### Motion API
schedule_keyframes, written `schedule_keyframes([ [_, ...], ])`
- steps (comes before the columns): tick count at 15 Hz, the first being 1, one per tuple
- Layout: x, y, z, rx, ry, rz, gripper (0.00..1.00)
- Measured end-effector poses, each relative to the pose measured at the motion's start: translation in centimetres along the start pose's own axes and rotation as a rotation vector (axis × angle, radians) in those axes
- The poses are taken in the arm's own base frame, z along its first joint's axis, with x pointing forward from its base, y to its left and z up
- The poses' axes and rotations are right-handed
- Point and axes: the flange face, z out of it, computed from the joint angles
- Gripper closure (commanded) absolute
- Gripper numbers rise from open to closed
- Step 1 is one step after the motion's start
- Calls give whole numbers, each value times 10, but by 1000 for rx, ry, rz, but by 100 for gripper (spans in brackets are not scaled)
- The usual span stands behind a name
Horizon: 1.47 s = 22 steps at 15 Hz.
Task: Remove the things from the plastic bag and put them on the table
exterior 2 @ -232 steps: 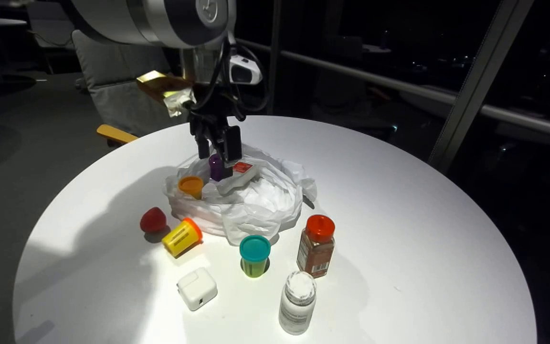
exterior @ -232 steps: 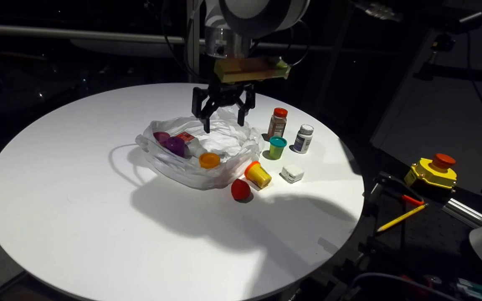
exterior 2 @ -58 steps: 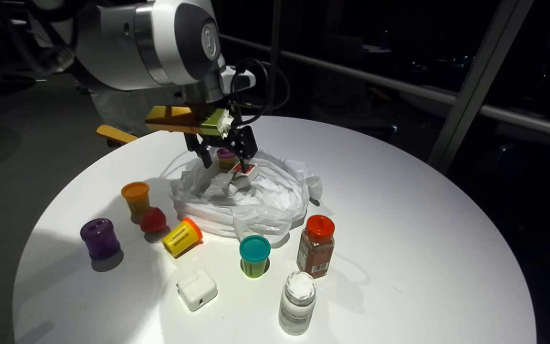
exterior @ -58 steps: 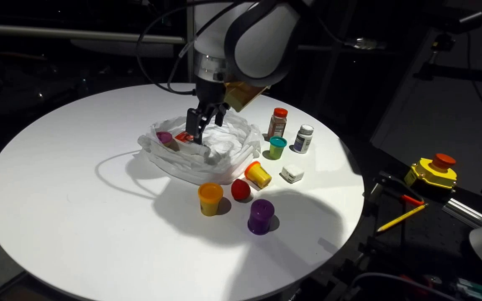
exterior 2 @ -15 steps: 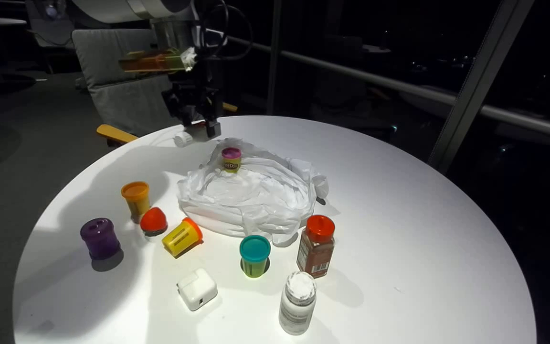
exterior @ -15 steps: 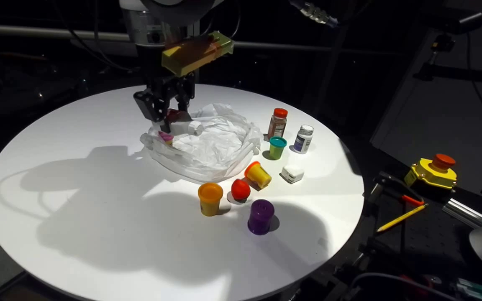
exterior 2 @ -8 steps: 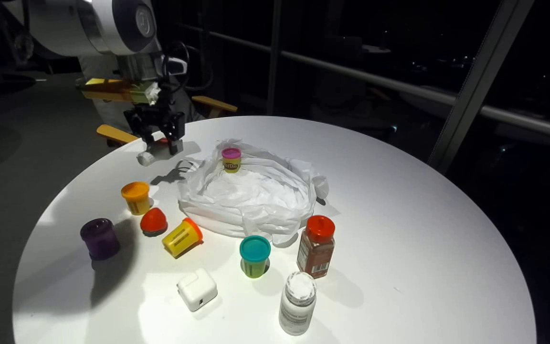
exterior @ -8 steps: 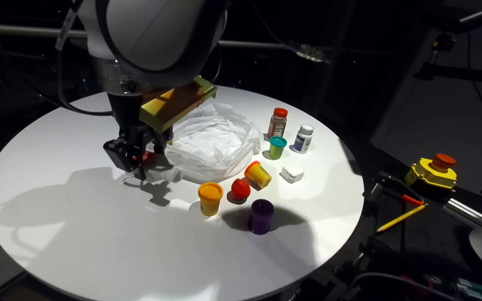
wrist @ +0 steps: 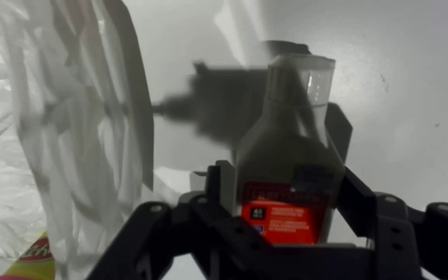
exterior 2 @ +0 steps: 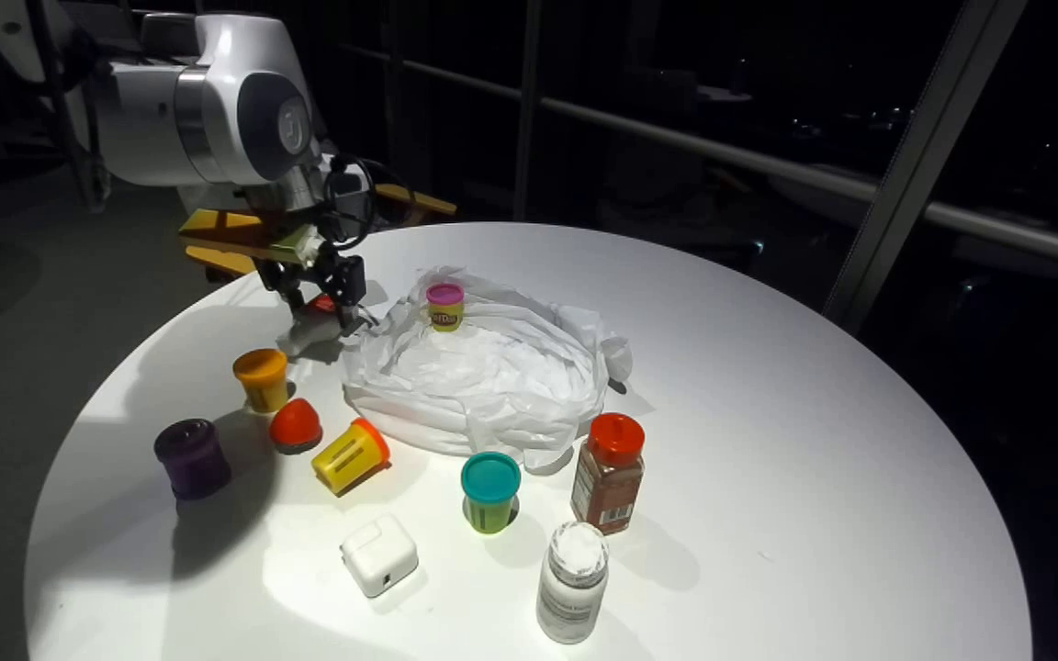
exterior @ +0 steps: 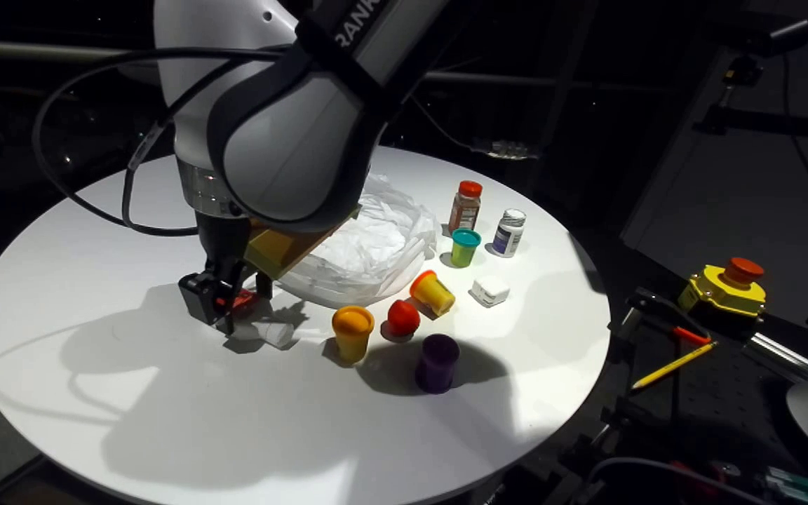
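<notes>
The pale bottle (wrist: 288,149) has sloping shoulders, a narrower pale cap and a red label with light lettering, mostly too blurred to read. It lies on its side, left of the plastic bag (exterior: 390,238) in both exterior views, down at the worktop (exterior: 81,238); whether it touches, I can't tell. The pincer (wrist: 286,182) is opening at its two sides, releasing it.

The bag sits crumpled and gaping, and in an exterior view a pink-lidded tub (exterior 2: 444,308) stands inside, at its far left. Near the bottle's cap, to its right in an exterior view, an orange-lidded tub (exterior: 353,335) stands upright; then come a red rounded piece (exterior: 403,318) and, just beside it, a yellow tub (exterior: 435,294) on its side. Nearest of all is a purple container (exterior: 438,363). Farther to the right are a white cube (exterior: 490,291), a teal-lidded tub (exterior: 465,247), a white jar (exterior: 509,233) and a red-topped jar (exterior: 465,209). The arm (exterior: 292,147), with the amber block (exterior: 281,245) above the pincer, cuts off my sight of the bag's left part there.
</notes>
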Motion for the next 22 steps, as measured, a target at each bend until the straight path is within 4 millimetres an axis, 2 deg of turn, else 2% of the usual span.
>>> schedule_keyframes([
  [3, 2, 6, -4, -16, -5, -13, 0],
  [6, 7, 24, -27, -58, -52, -78, 0],
  [9, 16, 59, -57, -101, -71, -118, 0],
  [12, 27, 103, -72, -123, -54, -101, 0],
  [15, 30, 145, -70, -131, -55, -67, 0],
  [18, 32, 176, -59, -126, -64, -34, 0],
  [22, 33, 194, -41, -102, -76, -13, 0],
])
